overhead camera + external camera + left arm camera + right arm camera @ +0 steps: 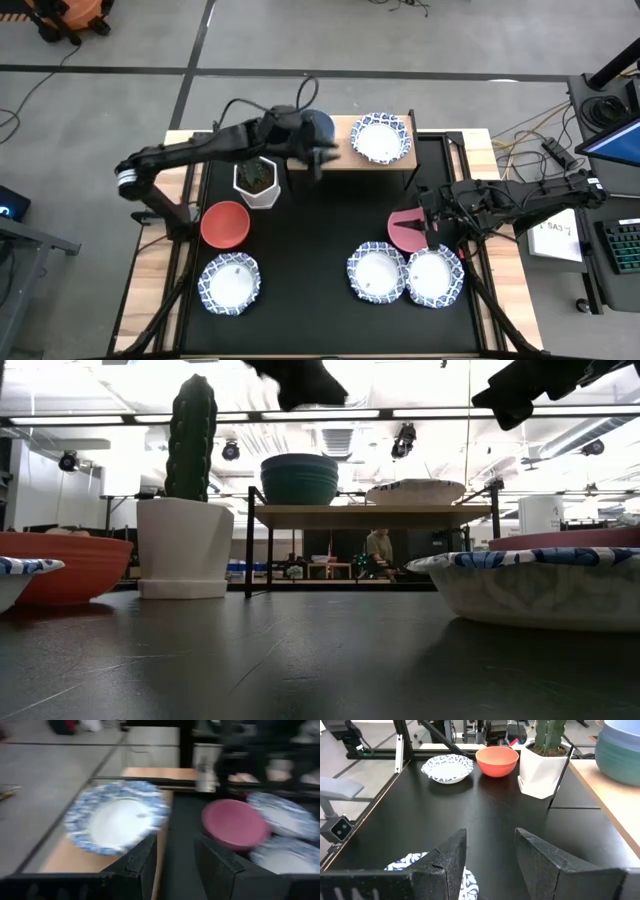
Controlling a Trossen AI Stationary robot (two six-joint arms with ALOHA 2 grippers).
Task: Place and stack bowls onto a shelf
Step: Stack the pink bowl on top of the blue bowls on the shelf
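**Two stacked and one patterned bowl up, five still on the table**

I judge I am between bowls: nothing is in either of my grippers, and the next pick has to be chosen.

The shelf (335, 160) stands at the far edge of the table. On its left end sits a blue bowl nested in a green bowl (299, 480); on its right end lies one patterned bowl (381, 137). The middle looks free.

My left gripper (322, 157) hangs over the shelf just beside the stacked pair, fingers (142, 862) apart and holding nothing. Through its wrist camera I look across at that shelf-top patterned bowl and the pink bowl (235, 824) beyond.

My right gripper (430, 228) hovers over the right side of the table, fingers (451, 857) also spread and empty. The pink bowl lies just beside it on the left, and two patterned bowls sit just nearer: one (377, 272) and, touching it on the right, another (435, 276). I cannot tell whether my fingertips touch the pink rim.

On the left side the red bowl (225, 224) rests near the cactus pot (258, 182), with a fourth patterned bowl (229, 283) nearer.

My guess for the next move: the right gripper drops onto the pink bowl's rim, closes, lifts clear of its neighbours, and carries it to the stack. The left gripper would need to back away from there first.
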